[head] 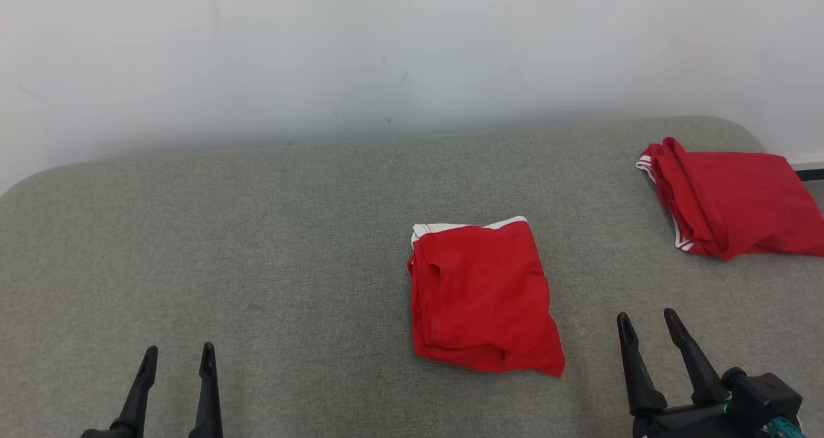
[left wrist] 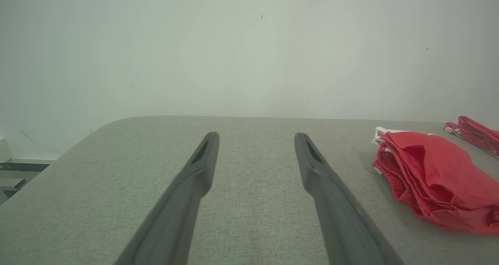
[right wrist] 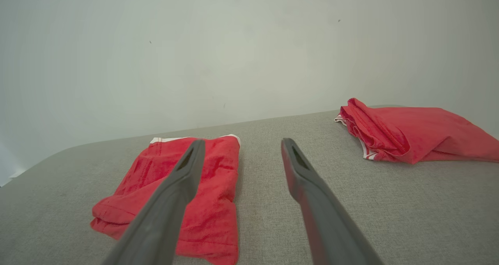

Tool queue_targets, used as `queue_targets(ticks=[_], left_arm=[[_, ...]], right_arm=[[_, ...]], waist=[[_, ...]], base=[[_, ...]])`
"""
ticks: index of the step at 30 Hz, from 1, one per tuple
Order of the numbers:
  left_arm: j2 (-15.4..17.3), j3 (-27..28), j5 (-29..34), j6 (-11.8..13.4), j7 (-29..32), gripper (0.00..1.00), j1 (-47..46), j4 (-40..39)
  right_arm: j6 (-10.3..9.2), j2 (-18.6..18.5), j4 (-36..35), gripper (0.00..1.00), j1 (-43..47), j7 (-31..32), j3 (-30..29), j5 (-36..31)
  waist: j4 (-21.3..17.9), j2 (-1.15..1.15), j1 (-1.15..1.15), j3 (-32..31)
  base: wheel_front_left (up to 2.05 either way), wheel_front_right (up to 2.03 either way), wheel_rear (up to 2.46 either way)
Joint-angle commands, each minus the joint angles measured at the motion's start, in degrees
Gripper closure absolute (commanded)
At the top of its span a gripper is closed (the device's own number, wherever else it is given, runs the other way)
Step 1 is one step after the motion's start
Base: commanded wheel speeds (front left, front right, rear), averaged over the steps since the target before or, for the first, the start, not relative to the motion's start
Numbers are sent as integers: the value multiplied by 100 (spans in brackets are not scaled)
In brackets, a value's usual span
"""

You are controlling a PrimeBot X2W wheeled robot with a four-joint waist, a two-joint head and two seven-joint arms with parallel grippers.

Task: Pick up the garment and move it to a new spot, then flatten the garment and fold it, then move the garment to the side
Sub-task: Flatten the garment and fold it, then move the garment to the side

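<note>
We record a pale wall (head: 386, 38) beyond the garment (head: 483, 296). The grey worktop (head: 257, 245) carries the garment, which lies folded and flat. It is red, with a white band at its far edge. A second garment (head: 734, 206), also red and folded, lies well apart to the garment's far right. The right gripper (head: 646, 315) is near the garment's right side and the left gripper (head: 179, 353) well to its left. Both pairs of fingers stand apart, holding nothing.
</note>
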Motion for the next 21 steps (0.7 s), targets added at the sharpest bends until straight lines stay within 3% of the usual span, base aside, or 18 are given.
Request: queue_targets(ticks=[1,16,21], left_arm=[[-12,24,45,-8,-22,0,30,5],[-50,48,99,-43,-22,0,-51,50],[-57,7,114,-11,-22,0,-96,62]], right_arm=[[-17,-26,12,0,-42,-6,8,-54],[-17,-34,42,0,-124,-6,39,-3],[-17,-208,209,0,-417,-6,260,21]], waist=[[-3,0,0,-2],[42,0,0,30],[123,0,0,85]], base=[[0,0,0],[0,0,0],[0,0,0]])
